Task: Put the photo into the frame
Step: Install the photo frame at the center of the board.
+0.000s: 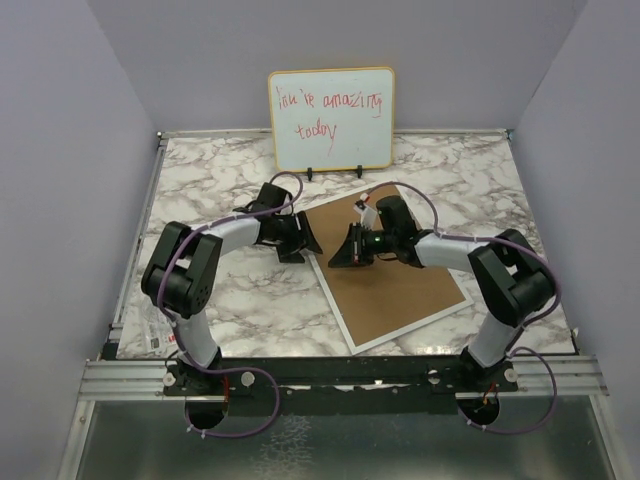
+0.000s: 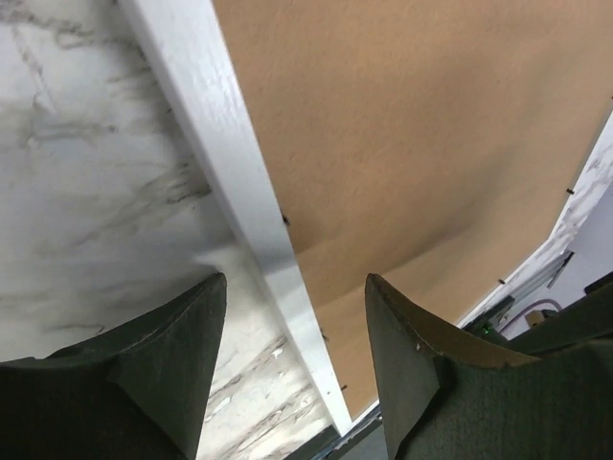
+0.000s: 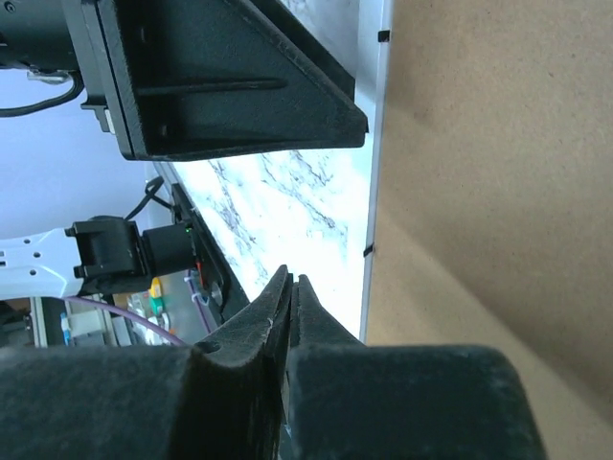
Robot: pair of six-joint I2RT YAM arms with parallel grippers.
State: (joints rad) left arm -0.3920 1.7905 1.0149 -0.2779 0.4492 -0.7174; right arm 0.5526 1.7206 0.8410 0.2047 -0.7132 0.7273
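The left pincer stands apart, 1 finger on each side of the white rim of the frame. The right pincer is pressed together over the brown backing board, near that rim. The frame lies flat and askew on the marble worktop, back upward, before the whiteboard.

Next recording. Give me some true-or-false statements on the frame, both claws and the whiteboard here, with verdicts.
The white-rimmed rectangular picture frame lies on the marble table, brown backing board facing up. True.
The left claw is shut. False: it is open, the frame's white rim running between its fingers.
The right claw is shut. True.
The wood-edged whiteboard with red handwriting lies flat. False: it stands upright at the table's far edge.
The photo print lies on the backing board. False: no print shows in any view.
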